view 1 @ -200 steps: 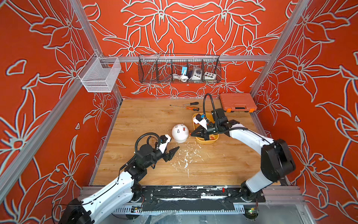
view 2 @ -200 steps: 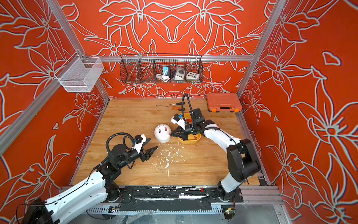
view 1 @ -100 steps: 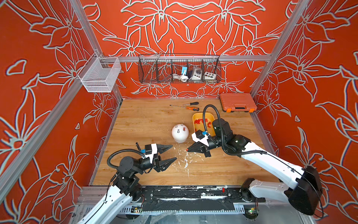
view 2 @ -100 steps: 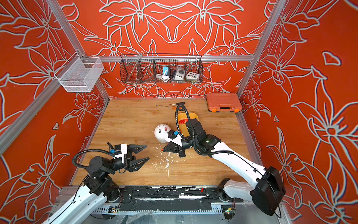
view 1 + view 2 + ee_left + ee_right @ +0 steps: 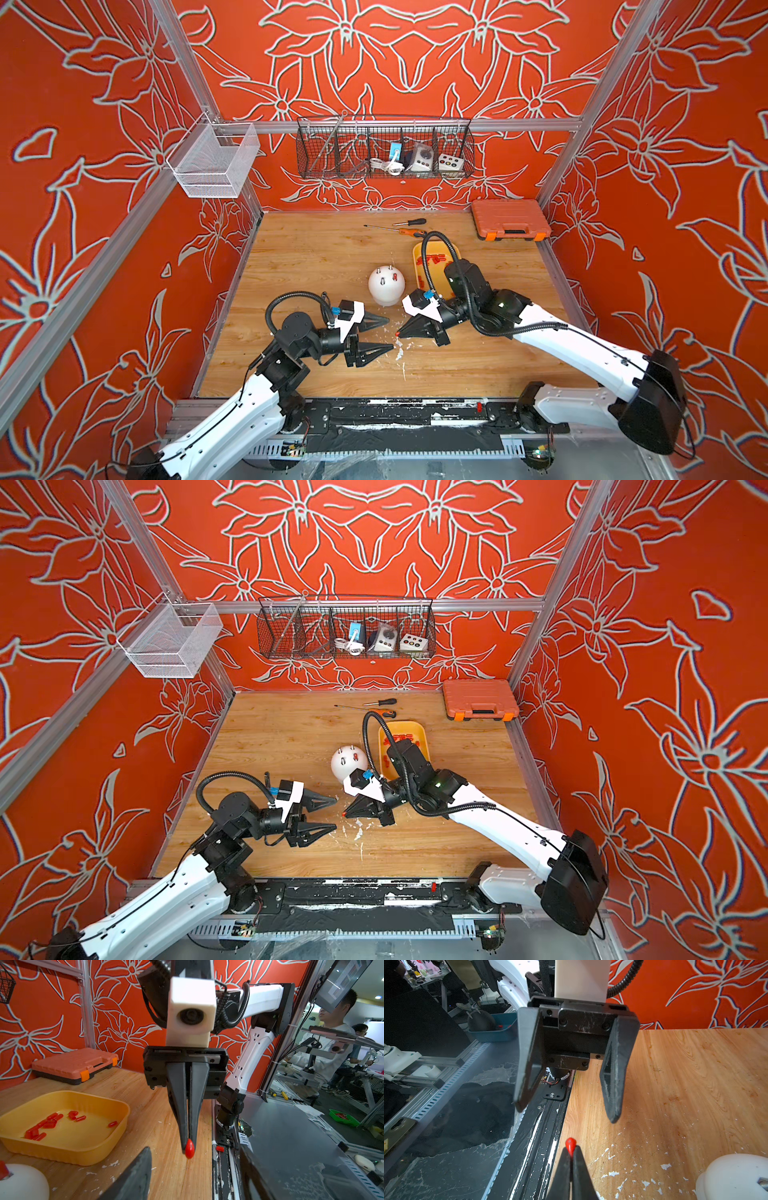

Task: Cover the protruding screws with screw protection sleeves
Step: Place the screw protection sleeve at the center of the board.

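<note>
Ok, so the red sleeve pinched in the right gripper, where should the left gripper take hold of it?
Probably the sleeve by its rounded end, the only part clear of the right gripper shut on it. Come head-on: the left gripper faces that tip with jaws open.

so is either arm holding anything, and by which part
The right jaws pinch a red sleeve by one end at their very tips, the rest sticking out. The left jaws are open and empty.

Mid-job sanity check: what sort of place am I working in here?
Probably a robotics lab workcell: an aluminium frame with printed orange walls encloses a wooden table, and a person is at another rig outside.
</note>
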You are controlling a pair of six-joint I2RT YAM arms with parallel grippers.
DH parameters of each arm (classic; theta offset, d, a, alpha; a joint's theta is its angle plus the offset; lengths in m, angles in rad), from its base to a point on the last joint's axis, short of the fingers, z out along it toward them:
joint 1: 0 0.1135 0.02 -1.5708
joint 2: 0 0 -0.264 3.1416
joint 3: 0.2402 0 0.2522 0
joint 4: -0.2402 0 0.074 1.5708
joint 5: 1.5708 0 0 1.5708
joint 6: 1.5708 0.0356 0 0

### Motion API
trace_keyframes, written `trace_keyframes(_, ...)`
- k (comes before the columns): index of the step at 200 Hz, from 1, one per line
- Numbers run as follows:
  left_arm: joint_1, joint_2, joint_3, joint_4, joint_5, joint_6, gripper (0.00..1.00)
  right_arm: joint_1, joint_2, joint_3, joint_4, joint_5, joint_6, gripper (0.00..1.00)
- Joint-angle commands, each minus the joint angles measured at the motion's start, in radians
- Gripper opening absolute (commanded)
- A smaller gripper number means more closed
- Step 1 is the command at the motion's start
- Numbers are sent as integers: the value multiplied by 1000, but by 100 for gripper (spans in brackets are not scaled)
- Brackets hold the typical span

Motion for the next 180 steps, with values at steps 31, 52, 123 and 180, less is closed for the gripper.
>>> trace_keyframes(31, -7, -174, -84, -120, -426, 62, 62, 8, 115, 76, -83, 225, 51, 0)
trace_keyframes(52, -5, -345, -173, -189, -677, 58, 67, 23, 220, 132, -183, 330, 66, 0)
trace_keyframes(123, -2, -527, -255, -333, -874, 59, 72, 48, 545, 257, -265, 522, 77, 0)
trace_keyframes(180, -1, -610, -262, -417, -938, 72, 74, 60, 654, 307, -267, 546, 67, 0)
